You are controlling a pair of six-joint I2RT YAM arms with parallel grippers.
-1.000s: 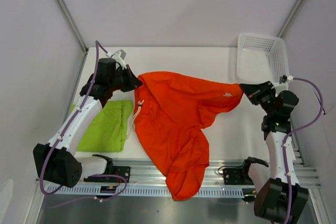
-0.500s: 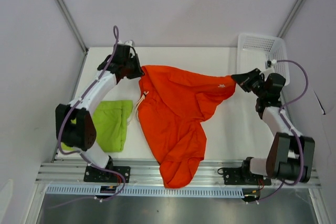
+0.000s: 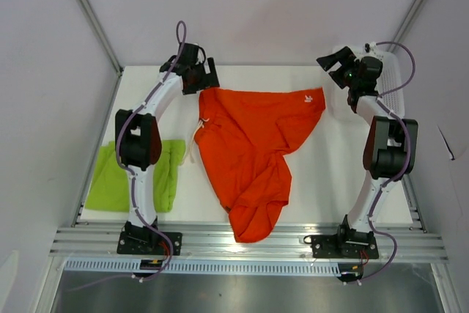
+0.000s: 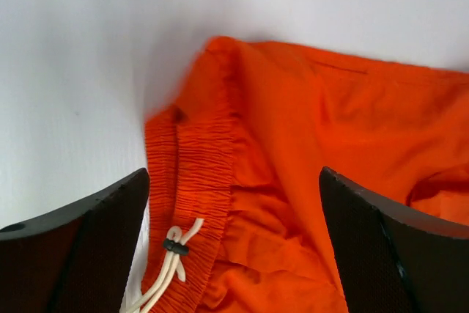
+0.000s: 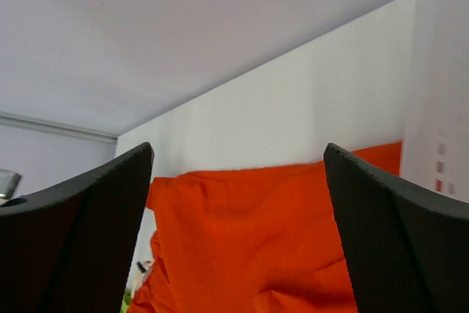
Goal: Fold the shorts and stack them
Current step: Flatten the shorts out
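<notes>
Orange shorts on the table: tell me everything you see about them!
The bright orange-red fabric shorts lie on the white table, unfolded. Their far edge runs fairly straight; the near part is bunched and wrinkled, reaching the table's front edge. They have a gathered elastic waistband, white drawstrings and a small white logo. Only the table seems to touch them.

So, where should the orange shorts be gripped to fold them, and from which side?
Probably the far edge of the orange shorts, coming from the far side: it lies flat, while the near end is bunched up in folds.
</notes>
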